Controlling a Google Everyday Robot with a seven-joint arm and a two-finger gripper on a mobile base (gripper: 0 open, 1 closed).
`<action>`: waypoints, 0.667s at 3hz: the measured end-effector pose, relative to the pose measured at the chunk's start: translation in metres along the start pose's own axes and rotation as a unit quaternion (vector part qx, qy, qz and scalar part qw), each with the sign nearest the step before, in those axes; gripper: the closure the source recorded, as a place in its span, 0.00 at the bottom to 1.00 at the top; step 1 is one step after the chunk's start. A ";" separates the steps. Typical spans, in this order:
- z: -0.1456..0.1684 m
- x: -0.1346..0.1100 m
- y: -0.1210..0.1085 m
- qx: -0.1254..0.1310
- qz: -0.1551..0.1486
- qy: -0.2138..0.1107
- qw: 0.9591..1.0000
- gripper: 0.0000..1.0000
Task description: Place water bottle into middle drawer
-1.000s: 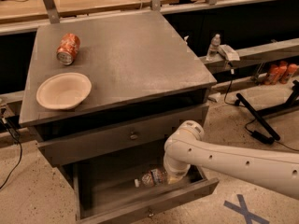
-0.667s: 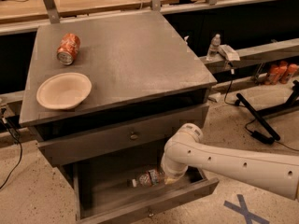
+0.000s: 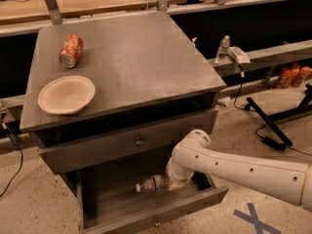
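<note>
The water bottle (image 3: 153,184), clear with a white cap and a pale label, lies on its side inside the open middle drawer (image 3: 161,212), cap pointing left. My gripper (image 3: 174,181) is down in that drawer at the end of the white arm. It is closed around the bottle's base end, and the wrist hides most of it. The drawer is pulled out well past the cabinet front, and its low front panel has a tiny knob.
Above it is a shut grey drawer with a round metal knob (image 3: 140,142). On the cabinet top sit a cream bowl (image 3: 67,94) and an orange soda can (image 3: 71,50). A smaller clear bottle (image 3: 223,48) stands on the ledge at right. Black stand legs (image 3: 267,122) and cables lie on the floor.
The arm's wrist and the bottle have shifted slightly left inside the open drawer and sit a little lower. The drawer, bowl and can have not moved.
</note>
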State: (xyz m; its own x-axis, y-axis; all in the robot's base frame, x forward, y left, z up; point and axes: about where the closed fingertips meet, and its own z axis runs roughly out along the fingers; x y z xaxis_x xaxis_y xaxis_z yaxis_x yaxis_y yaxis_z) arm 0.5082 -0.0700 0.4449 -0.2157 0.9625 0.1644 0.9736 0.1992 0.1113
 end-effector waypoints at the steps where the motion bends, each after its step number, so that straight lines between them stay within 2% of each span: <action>1: 0.007 0.002 0.011 0.003 0.007 0.006 1.000 0.74; 2: 0.009 0.003 0.017 0.005 0.009 0.007 1.000 0.67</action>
State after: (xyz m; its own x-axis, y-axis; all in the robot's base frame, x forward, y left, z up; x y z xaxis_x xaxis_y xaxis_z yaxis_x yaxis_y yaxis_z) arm 0.5244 -0.0618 0.4380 -0.1988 0.9632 0.1807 0.9781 0.1835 0.0979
